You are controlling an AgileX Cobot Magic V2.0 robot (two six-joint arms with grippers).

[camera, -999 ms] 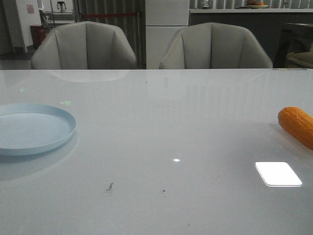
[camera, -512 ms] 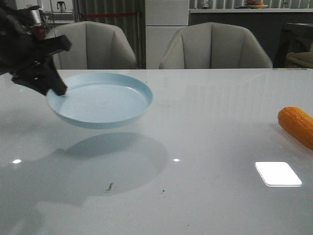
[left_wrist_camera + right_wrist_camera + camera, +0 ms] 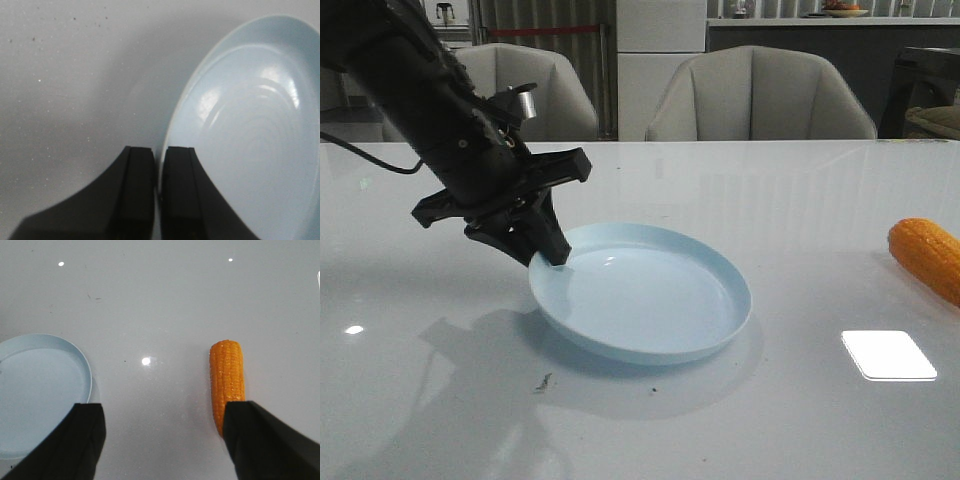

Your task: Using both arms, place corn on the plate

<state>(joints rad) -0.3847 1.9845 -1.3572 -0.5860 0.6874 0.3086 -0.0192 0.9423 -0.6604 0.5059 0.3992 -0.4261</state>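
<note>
- Your left gripper has its fingers pinching the rim of the plate, which sits near the middle of the counter, tilted or just touching down; I cannot tell which.
- Let go too early and the plate could drop, rock or slide on the glossy surface.
- Your right gripper hangs with fingers spread above the corn, which lies at the counter's right edge. The round cob may roll off if nudged.
- No brand, label or writing is readable.
</note>
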